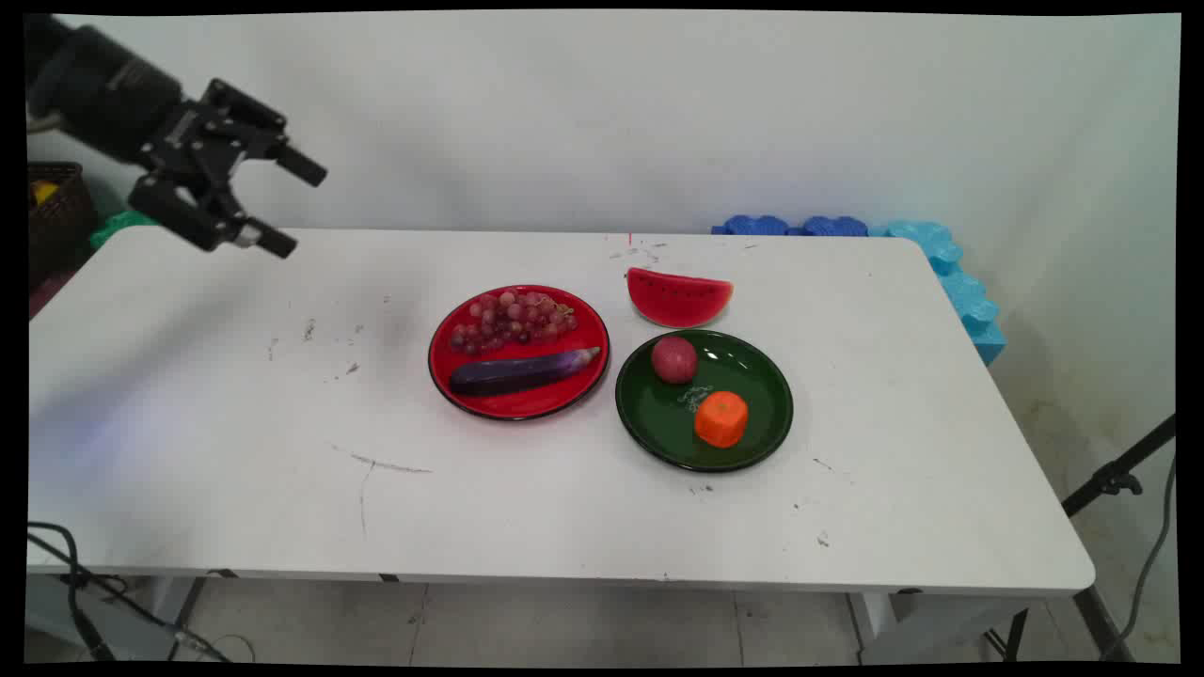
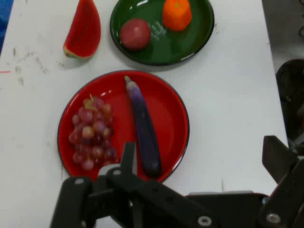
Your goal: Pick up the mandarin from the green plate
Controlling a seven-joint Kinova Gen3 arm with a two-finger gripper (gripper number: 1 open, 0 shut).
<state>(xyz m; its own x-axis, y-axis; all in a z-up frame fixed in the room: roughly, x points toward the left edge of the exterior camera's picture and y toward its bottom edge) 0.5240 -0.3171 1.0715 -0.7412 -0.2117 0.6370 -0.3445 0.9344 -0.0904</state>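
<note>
the end effector [image 1: 287,209] hangs wide open and empty, high and well left of the red plate [image 1: 583,381], where an eggplant [image 1: 522,371] lies flat beside grapes [image 1: 513,320], both resting loose.

Main cam: high, front. Hand cam: down over red plate [image 2: 171,114].

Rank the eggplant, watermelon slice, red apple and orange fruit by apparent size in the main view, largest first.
1. eggplant, the longest
2. watermelon slice
3. orange fruit and red apple: too alike to rank; the orange one also sits nearer the camera.
</note>
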